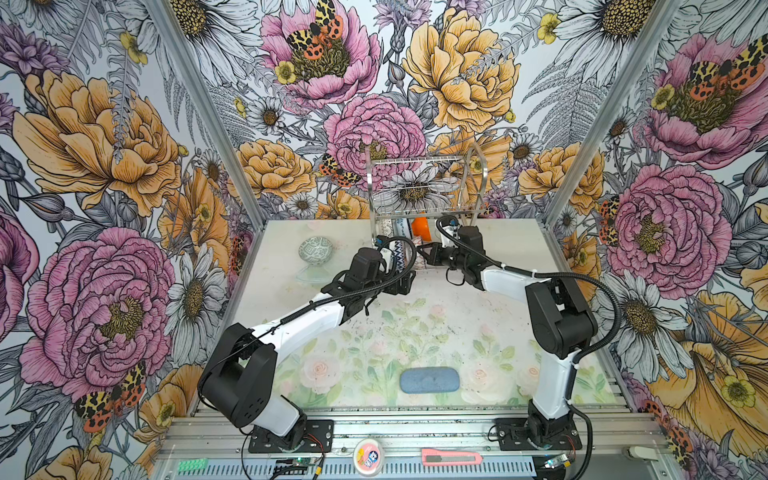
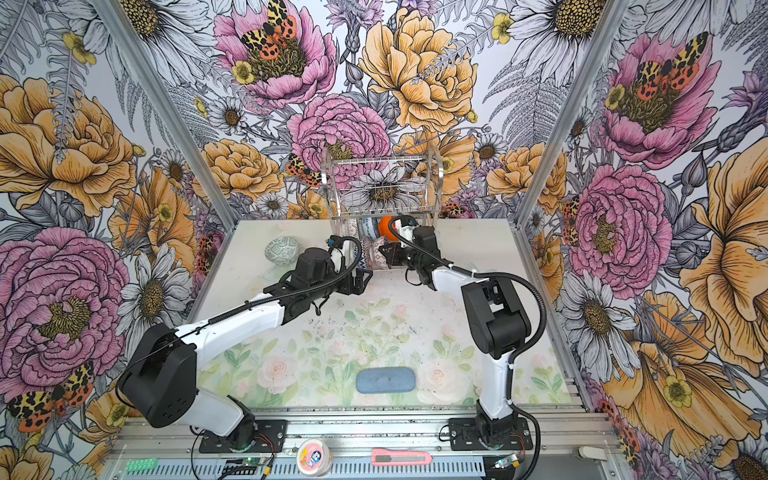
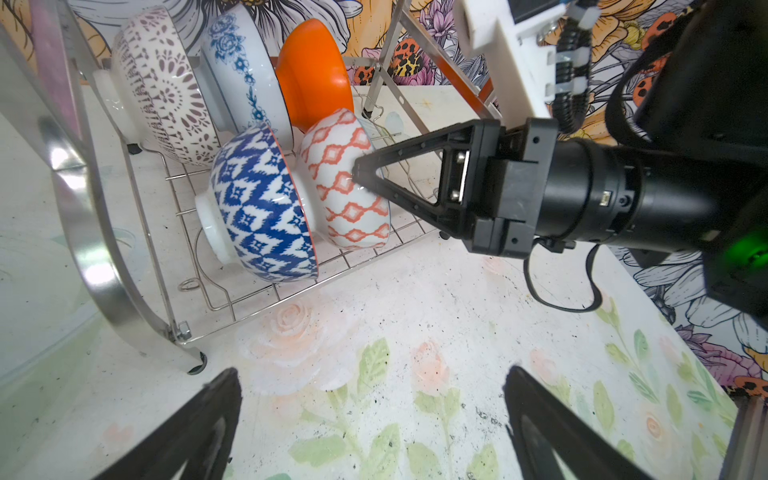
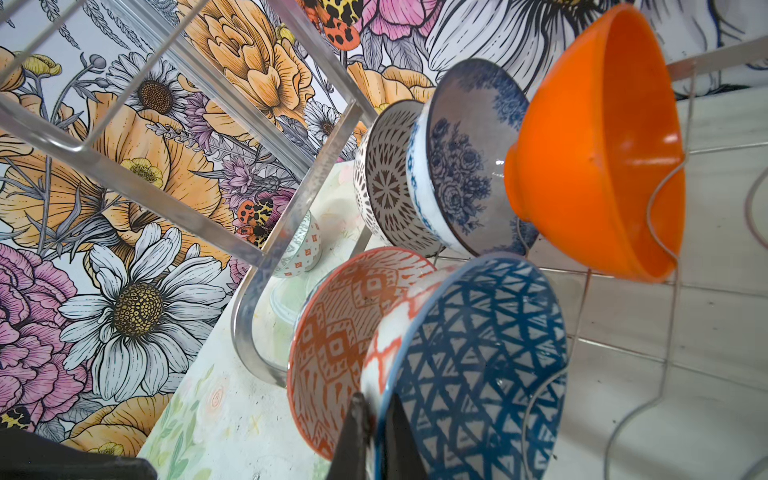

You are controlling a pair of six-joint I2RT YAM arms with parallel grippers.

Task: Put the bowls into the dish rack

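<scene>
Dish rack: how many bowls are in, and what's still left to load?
Done: five bowls stand in the dish rack's lower tier. In hand: the right tool is shut on the rim of the orange-and-white bowl, not yet released. Remaining: the grey-green bowl sits on the table beside the rack; the open left tool holds nothing.

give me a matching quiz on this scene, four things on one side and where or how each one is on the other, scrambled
Things
1. grey-green bowl
2. plain orange bowl
3. blue-grey pad
4. left gripper

Place or state
A. fingers wide open, holding nothing
B. standing on edge in the lower tier of the dish rack
C. lying flat on the table, between the arm bases
D. outside the rack, left of it in both top views

Pairs: 1-D, 2-B, 3-C, 4-A
</scene>
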